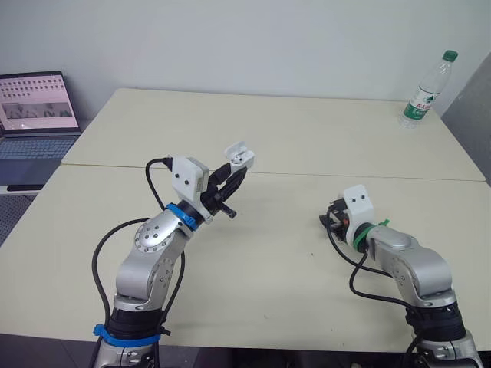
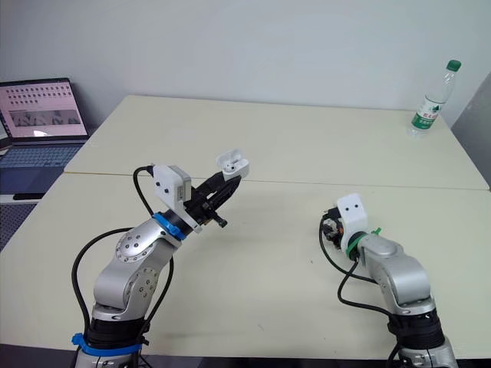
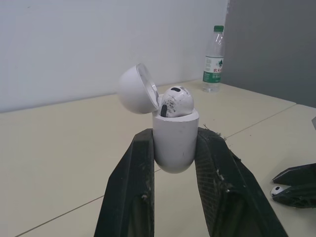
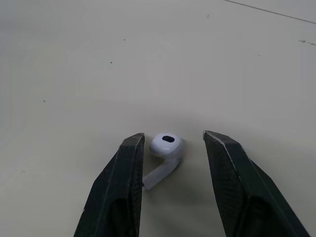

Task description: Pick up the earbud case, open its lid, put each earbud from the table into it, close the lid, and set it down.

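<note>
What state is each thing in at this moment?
earbud case: lid open, held above table.
seated earbud: in the case.
loose earbud: lying on table, ungripped.
left end effector: shut on earbud case.
right end effector: open, straddling loose earbud.
bottle: upright, capped.
laptop: open, screen lit.

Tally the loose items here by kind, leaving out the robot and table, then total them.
White plastic earbud case, lid open, in the left gripper: 1
White earbuds: 2, one earbud in the case, one earbud on the beige table between the fingers of the open right gripper
Clear plastic water bottle, green cap: 1
Open laptop: 1
Total: 5
</note>
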Motion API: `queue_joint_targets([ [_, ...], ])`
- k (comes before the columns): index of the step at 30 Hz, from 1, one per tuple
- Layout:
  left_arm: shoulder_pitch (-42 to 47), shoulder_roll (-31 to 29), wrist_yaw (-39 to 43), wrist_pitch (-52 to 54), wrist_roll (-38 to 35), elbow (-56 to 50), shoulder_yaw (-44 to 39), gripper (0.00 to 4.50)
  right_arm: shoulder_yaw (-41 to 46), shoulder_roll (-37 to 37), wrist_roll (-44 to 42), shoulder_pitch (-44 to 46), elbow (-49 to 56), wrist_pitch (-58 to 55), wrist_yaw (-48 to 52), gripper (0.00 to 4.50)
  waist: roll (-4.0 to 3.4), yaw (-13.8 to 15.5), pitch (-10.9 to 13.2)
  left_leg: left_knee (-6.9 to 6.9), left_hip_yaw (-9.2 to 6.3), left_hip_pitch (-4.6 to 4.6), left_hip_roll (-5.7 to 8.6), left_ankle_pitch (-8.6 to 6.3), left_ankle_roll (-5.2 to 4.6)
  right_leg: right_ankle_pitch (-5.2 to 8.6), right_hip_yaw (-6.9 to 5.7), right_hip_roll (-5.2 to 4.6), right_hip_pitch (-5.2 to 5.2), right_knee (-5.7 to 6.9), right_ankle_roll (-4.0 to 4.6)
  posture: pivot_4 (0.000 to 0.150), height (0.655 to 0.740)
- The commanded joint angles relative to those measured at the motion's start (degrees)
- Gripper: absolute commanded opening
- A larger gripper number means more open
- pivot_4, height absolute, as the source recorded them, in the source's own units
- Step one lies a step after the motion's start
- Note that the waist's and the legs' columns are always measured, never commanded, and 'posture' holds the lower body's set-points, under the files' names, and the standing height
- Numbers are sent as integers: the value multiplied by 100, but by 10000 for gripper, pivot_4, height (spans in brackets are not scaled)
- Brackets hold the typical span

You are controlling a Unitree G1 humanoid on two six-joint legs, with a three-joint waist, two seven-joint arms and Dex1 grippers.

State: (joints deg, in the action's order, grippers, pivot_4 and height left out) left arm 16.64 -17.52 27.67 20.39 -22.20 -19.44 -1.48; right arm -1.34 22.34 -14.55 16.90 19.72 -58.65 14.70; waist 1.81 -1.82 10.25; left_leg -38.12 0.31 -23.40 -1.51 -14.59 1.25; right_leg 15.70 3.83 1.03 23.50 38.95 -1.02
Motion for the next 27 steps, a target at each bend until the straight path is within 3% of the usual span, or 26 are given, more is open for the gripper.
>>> queue_joint_targets([
  [1,20,-1,-3,-118,-8,-229,-6,7838,-15,16,56,-50,80,19,-2,19337,0,0,0,0,0,0,0,0,0,0,0,0,0,0,0,1500,7400],
  [5,57,0,-4,-97,-15,-224,5,7838,-141,-24,73,-118,39,88,25,19337,0,0,0,0,0,1,0,0,0,0,0,0,0,0,0,1500,7400],
  [8,50,2,8,-87,-20,-243,28,7838,-173,4,97,-126,-39,159,65,13369,0,-1,0,0,1,3,-1,0,0,0,0,1,-1,0,0,1500,7400],
  [11,33,3,12,-82,-20,-262,37,7838,-145,95,107,-120,-125,222,145,4020,1,-1,-1,0,1,6,-1,0,0,0,0,1,-4,1,0,1500,7400],
  [19,5,52,-3,-89,-12,-296,97,7838,-178,428,-136,-140,-112,454,820,3807,1,1,-1,0,3,13,1,0,0,0,3,1,-12,0,-1,1500,7400],
  [23,1,119,33,-187,-12,-220,150,7838,-575,2025,-290,-319,-88,1440,2945,3806,0,24,0,0,3,11,7,-1,-2,1,2,-1,-14,-6,-3,1500,7400],
  [27,35,225,55,-301,36,-133,224,7838,-696,3548,209,-463,-1119,3541,4676,3806,2,20,1,0,2,16,12,-2,-3,5,-1,-4,-24,-16,-8,1500,7400],
])
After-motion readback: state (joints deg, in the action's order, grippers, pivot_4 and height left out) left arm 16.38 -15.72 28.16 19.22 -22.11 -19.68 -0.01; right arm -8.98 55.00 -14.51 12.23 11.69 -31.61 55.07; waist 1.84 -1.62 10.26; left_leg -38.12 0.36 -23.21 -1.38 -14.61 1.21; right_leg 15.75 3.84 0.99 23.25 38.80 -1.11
